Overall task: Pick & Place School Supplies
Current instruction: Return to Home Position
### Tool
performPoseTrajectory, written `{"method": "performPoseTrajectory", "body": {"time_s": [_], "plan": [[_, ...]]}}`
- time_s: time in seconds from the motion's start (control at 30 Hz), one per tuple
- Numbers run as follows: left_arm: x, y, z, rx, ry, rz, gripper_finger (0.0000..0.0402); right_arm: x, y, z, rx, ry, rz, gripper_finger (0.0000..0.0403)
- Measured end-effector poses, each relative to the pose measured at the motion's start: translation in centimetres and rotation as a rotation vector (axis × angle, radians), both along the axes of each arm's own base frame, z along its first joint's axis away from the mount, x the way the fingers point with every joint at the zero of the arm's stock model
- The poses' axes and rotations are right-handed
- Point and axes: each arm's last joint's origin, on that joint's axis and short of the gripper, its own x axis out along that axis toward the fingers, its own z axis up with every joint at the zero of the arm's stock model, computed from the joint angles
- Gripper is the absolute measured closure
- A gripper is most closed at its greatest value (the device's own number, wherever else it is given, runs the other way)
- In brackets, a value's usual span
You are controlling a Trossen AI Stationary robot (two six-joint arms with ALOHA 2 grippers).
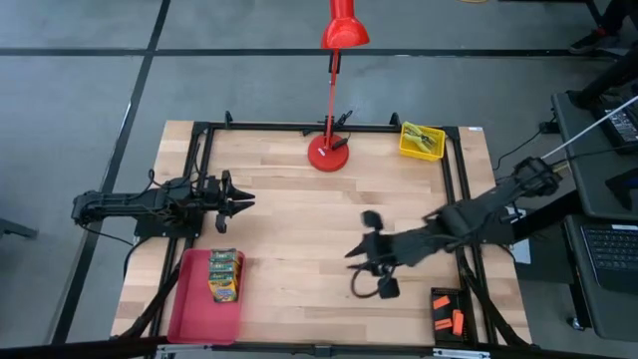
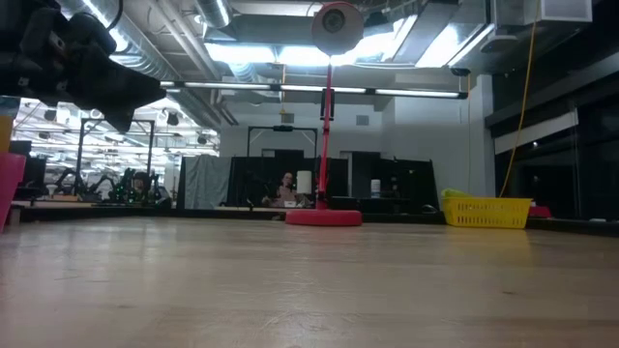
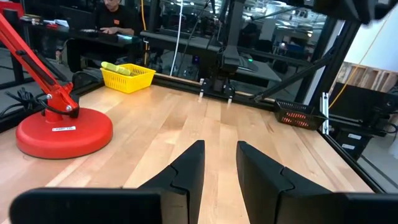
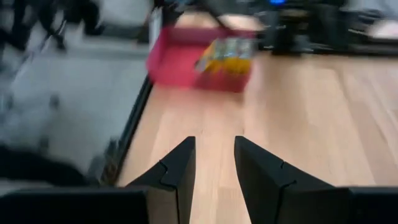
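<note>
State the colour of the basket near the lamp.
The basket is bright yellow; the left wrist view shows it best.

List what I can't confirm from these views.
- Orange pieces in the black bin: high view, too small to count.
- Yellow basket contents: too small in the high view; the low view shows only its wall and something yellow-green poking above the rim.
- Crayon boxes: blurred in the right wrist view; print unreadable from above.
- Right gripper: blurred in the high view, though its wrist view shows open fingers.
- Left gripper, at the table's left, shows only slightly open.
</note>
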Motion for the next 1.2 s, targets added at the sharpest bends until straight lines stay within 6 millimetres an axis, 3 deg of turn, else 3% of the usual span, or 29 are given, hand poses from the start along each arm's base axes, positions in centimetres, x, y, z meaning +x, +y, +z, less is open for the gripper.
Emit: {"method": "performPoseTrajectory", "body": {"time_s": [0.13, 0.3, 0.4, 0.47, 0.57, 0.7, 0.83, 0.97, 1.2], "plan": [[0.0, 0.0, 0.0, 0.000, 0.000, 0.000, 0.0313, 2.1, -0.6, -1.7, -0.140, 0.042, 0.192, 0.0287], [0.0, 0.0, 0.0, 0.000, 0.000, 0.000, 0.0313, 2.6, -3.1, -1.2, -0.248, -0.002, 0.270, 0.0287], [0.0, 0.0, 0.0, 0.000, 0.000, 0.000, 0.0313, 0.4, -5.6, -0.2, -0.263, -0.079, 0.243, 0.0287], [0.0, 0.0, 0.0, 0.000, 0.000, 0.000, 0.0313, -2.0, -7.1, -0.7, -0.291, -0.132, 0.183, 0.0287], [0.0, 0.0, 0.0, 0.000, 0.000, 0.000, 0.0313, -5.3, -8.8, -4.3, -0.217, -0.122, 0.137, 0.0288], [0.0, 0.0, 0.0, 0.000, 0.000, 0.000, 0.0313, -8.2, -9.7, -8.5, -0.004, -0.214, 0.157, 0.0292], [0.0, 0.0, 0.0, 0.000, 0.000, 0.000, 0.0313, -11.1, -10.6, -12.5, 0.004, -0.276, 0.129, 0.0297], [0.0, 0.0, 0.0, 0.000, 0.000, 0.000, 0.0313, -13.3, -11.3, -14.8, -0.030, -0.313, 0.133, 0.0298], [0.0, 0.0, 0.0, 0.000, 0.000, 0.000, 0.0313, -15.2, -12.2, -17.2, -0.157, -0.390, 0.170, 0.0298]]}}
